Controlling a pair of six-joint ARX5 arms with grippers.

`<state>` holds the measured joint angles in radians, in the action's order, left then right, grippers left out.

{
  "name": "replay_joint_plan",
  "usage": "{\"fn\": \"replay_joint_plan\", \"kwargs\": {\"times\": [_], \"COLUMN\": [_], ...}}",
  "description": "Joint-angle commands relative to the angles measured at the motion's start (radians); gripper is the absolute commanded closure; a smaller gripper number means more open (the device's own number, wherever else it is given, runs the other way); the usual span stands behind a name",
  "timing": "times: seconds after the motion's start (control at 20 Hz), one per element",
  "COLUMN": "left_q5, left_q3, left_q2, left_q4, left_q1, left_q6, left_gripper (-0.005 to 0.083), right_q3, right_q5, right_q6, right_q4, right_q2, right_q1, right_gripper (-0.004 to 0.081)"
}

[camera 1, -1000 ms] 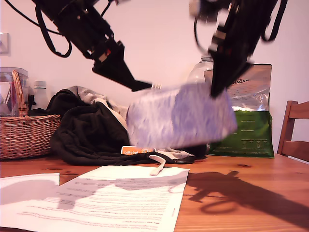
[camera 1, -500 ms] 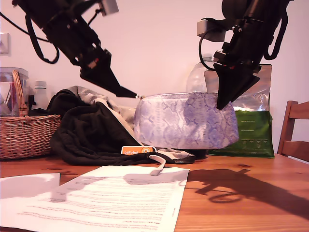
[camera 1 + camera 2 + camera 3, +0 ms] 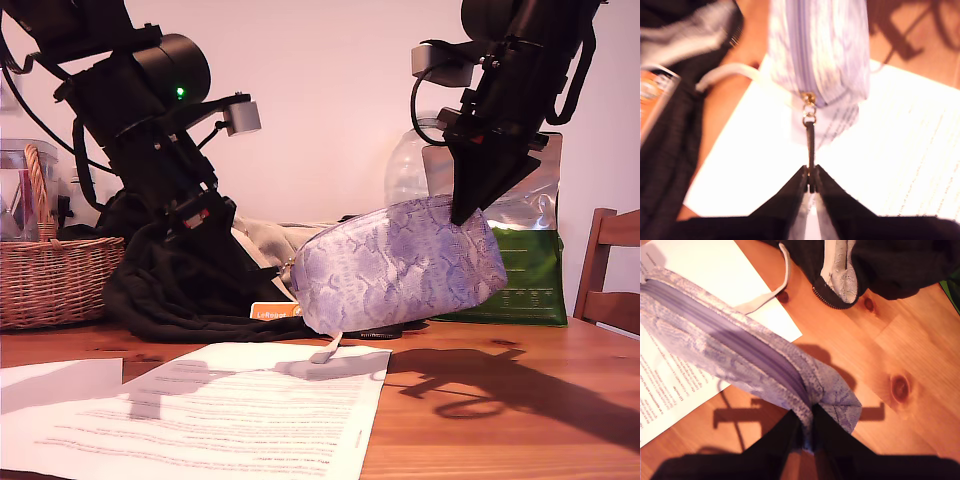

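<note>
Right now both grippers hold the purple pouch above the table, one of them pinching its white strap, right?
Not quite. My first gripper pinches the zipper pull, not the white strap, which no gripper holds; the first wrist view shows it. My second gripper does hold the purple pouch by its other end, above the table.

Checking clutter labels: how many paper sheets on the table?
2. One printed sheet lies below the pouch; a second sheet sits at the exterior view's left edge. More could be hidden under the clothes.
</note>
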<state>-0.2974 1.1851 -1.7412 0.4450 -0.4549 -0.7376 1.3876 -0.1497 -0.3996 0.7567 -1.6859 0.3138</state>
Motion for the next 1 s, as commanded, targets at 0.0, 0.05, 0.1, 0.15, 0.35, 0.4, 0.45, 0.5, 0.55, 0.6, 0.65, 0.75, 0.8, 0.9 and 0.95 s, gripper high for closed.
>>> {"fn": "replay_joint_plan", "kwargs": {"times": [0.0, 0.05, 0.1, 0.15, 0.35, 0.4, 0.45, 0.5, 0.55, 0.6, 0.65, 0.75, 0.8, 0.9, 0.95], "left_q5": [0.001, -0.009, -0.019, -0.037, -0.087, -0.087, -0.087, -0.088, -0.088, -0.088, -0.088, -0.095, -0.095, -0.095, -0.096], "left_q3": [-0.028, -0.028, -0.028, -0.028, -0.027, -0.025, -0.025, -0.025, -0.025, -0.025, -0.025, -0.025, -0.025, -0.025, -0.025], "left_q2": [-0.002, -0.002, -0.002, -0.001, 0.008, 0.012, 0.029, 0.044, 0.067, 0.09, 0.116, 0.15, 0.159, 0.16, 0.16], "left_q4": [0.012, 0.019, 0.023, 0.024, 0.032, 0.037, 0.049, 0.063, 0.079, 0.088, 0.097, 0.085, 0.078, 0.075, 0.077], "left_q1": [0.014, 0.014, 0.014, 0.014, 0.014, 0.014, 0.014, 0.014, 0.018, 0.023, 0.027, 0.03, 0.036, 0.045, 0.045], "left_q6": [0.006, 0.009, 0.013, 0.016, 0.069, 0.089, 0.111, 0.113, 0.113, 0.113, 0.113, 0.147, 0.164, 0.187, 0.193], "left_gripper": [0.0794, 0.0794, 0.0788, 0.0752, 0.045, 0.045, 0.0452, 0.0465, 0.0527, 0.0631, 0.0752, 0.0793, 0.0793, 0.0793, 0.0793], "right_q3": [0.008, 0.008, 0.008, 0.008, 0.008, 0.008, 0.008, 0.008, 0.008, 0.008, 0.007, 0.007, 0.006, 0.005, 0.005], "right_q5": [-0.002, -0.01, -0.009, -0.009, -0.009, -0.009, -0.009, -0.008, -0.008, -0.008, -0.008, -0.009, -0.009, -0.033, -0.046], "right_q6": [0.012, 0.014, 0.02, 0.027, 0.039, 0.039, 0.04, 0.04, 0.04, 0.04, 0.04, 0.038, 0.038, 0.037, 0.037], "right_q4": [-0.008, -0.001, 0.008, 0.013, 0.011, 0.011, 0.013, 0.018, 0.025, 0.029, 0.029, 0.029, 0.029, 0.035, 0.039], "right_q2": [-0.001, -0.001, -0.001, -0.001, -0.001, -0.001, -0.001, -0.001, -0.001, -0.001, -0.002, -0.006, -0.013, -0.034, -0.046], "right_q1": [-0.019, -0.014, -0.006, 0.006, 0.073, 0.088, 0.108, 0.121, 0.132, 0.14, 0.147, 0.154, 0.156, 0.158, 0.161], "right_gripper": [0.0783, 0.0783, 0.0783, 0.0783, 0.0783, 0.0783, 0.0783, 0.0783, 0.0783, 0.0783, 0.0783, 0.0783, 0.0783, 0.0783, 0.0783]}}
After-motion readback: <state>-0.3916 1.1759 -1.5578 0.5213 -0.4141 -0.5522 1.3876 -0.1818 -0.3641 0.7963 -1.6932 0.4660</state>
